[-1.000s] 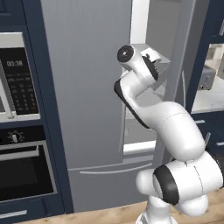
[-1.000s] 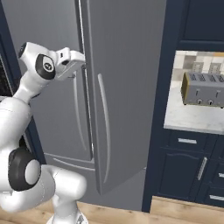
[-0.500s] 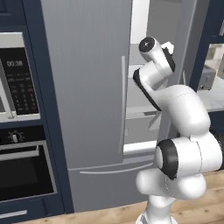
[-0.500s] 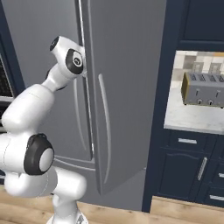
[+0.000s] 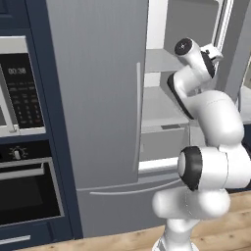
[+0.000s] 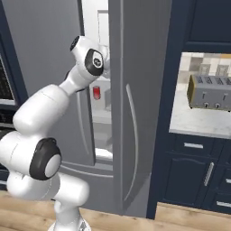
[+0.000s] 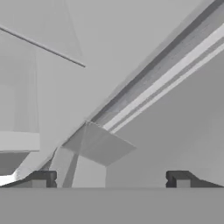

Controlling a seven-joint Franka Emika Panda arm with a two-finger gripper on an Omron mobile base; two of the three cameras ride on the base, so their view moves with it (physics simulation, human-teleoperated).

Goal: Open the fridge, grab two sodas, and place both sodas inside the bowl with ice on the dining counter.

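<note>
Saw one small red cylindrical soda can (image 6: 96, 92) through the narrow gap between the doors of the tall grey brushed-metal fridge (image 5: 98, 98), upright on a pale shelf with its long axis vertical and silver top up; clear of the white arm, label mark too small to read. Could not find a second can; the rest of the white interior stayed hidden behind the right door (image 6: 135, 99) and the arm. Counted two fridge doors above a lower drawer front: left door shut, right door swung partly open. Counted three long thin curved handles in the left base view, one vertical on the left door (image 5: 137, 115), one horizontal along the drawer, and one more at the opened door's edge up top. Made out pale grey shelves (image 5: 159, 105) inside, front edges and top surfaces. Claw (image 7: 109, 179) spread wide, nothing between its two dark finger tips (image 7: 41, 178), aimed at blurred grey and white fridge surfaces that could not be told apart with certainty. Black-fronted microwave (image 5: 17, 90) and oven (image 5: 27, 193) cut off at the left frame edge. Silver four-slot toaster (image 6: 210, 92) stood on the pale countertop (image 6: 198, 122) over navy cabinets, cropped at the right edge.
</note>
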